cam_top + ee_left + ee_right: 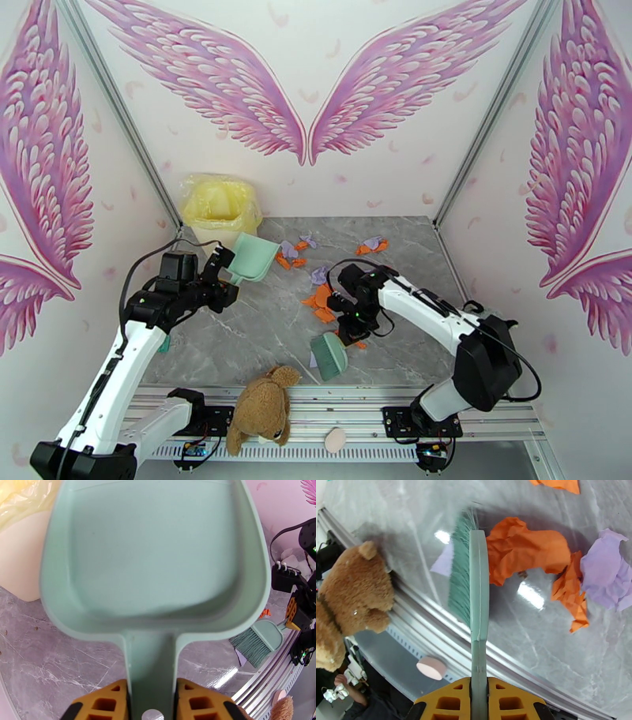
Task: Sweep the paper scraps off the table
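Observation:
My left gripper is shut on the handle of the mint-green dustpan, held above the table's back left, right by the bin. The pan's inside is bare. My right gripper is shut on the handle of a mint-green brush, bristles down on the table near the front edge. Orange and light-purple paper scraps lie just beside the brush. More scraps lie near the dustpan, and others at the back right.
A bin lined with a yellow bag stands at the back left corner. A brown plush toy sits on the silver front rail, with a small pink disc close by.

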You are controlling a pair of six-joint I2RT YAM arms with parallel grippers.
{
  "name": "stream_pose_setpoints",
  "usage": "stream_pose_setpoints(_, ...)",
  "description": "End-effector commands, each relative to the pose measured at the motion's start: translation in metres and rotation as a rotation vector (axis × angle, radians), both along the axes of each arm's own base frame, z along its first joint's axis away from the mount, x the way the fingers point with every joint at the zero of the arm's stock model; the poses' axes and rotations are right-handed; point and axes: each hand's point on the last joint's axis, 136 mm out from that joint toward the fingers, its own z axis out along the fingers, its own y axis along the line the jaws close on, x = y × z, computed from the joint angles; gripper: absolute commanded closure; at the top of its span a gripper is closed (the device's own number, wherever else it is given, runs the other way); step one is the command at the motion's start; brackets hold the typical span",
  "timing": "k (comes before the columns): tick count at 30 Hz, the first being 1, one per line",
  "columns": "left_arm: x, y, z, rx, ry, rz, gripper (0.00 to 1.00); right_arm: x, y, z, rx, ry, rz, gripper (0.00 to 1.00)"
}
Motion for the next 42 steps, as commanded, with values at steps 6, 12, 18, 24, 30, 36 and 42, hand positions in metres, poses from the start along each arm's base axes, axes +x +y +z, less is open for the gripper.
stream_pose_setpoints(6,-0.006,-0.001,0.017,-0.012,-0.044,-0.007,1.00,0.081,-0.012,-0.027,-0.217,-0.200,-0.019,1.00)
stream_pose_setpoints(12,-0.008,-0.003,0.018,-0.029,-0.038,-0.009,1.00,0.132,-0.014,-0.004,-0.256,-0.314,-0.039,1.00)
stream_pose_setpoints(18,-0.010,-0.002,0.019,-0.026,-0.042,-0.011,1.00,0.167,-0.002,0.033,-0.203,-0.394,-0.054,1.00)
stream_pose_setpoints(24,-0.012,-0.003,0.018,-0.030,-0.041,-0.011,1.00,0.147,0.022,0.077,0.005,-0.397,-0.030,1.00)
stream_pose_setpoints(30,-0.010,-0.003,0.017,-0.026,-0.042,-0.011,1.00,0.089,0.019,0.096,0.144,-0.329,-0.033,1.00)
stream_pose_setpoints(36,-0.005,-0.006,0.019,-0.029,-0.044,-0.023,1.00,0.035,-0.013,0.084,0.118,-0.280,-0.188,1.00)
stream_pose_setpoints(42,0.000,-0.011,0.021,-0.040,-0.046,-0.039,1.00,-0.002,-0.050,0.084,0.061,-0.295,-0.389,1.00)
